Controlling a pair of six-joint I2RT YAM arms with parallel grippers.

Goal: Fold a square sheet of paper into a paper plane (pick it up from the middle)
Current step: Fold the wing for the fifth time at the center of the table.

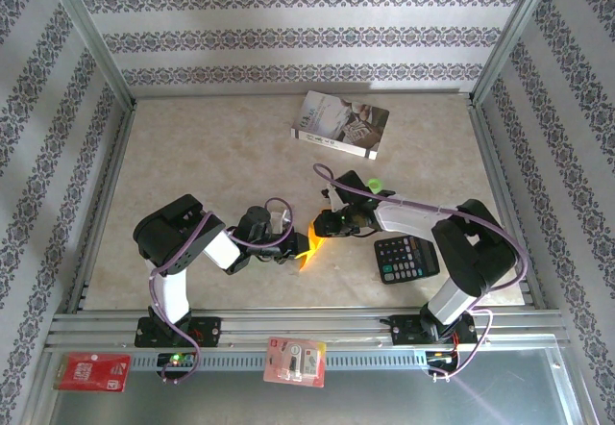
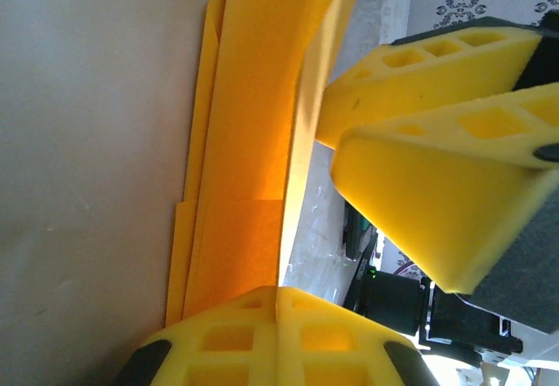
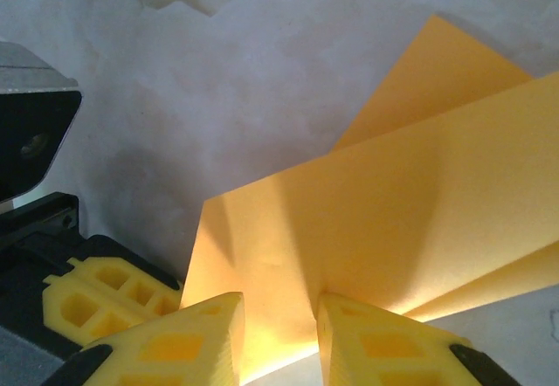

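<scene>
1. Our part-folded paper sheet [image 1: 306, 248] sits between both grippers, mid-table [image 1: 221, 156]; we judge it light, limp and easily creased
2. Left gripper [image 2: 278, 300] jaws pinch its edge
3. Right gripper [image 3: 278, 314] jaws straddle the ridge; we cannot tell whether they clamp it

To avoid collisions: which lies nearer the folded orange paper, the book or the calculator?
The black calculator, just right of the paper; the grey-white book lies far back.
</scene>
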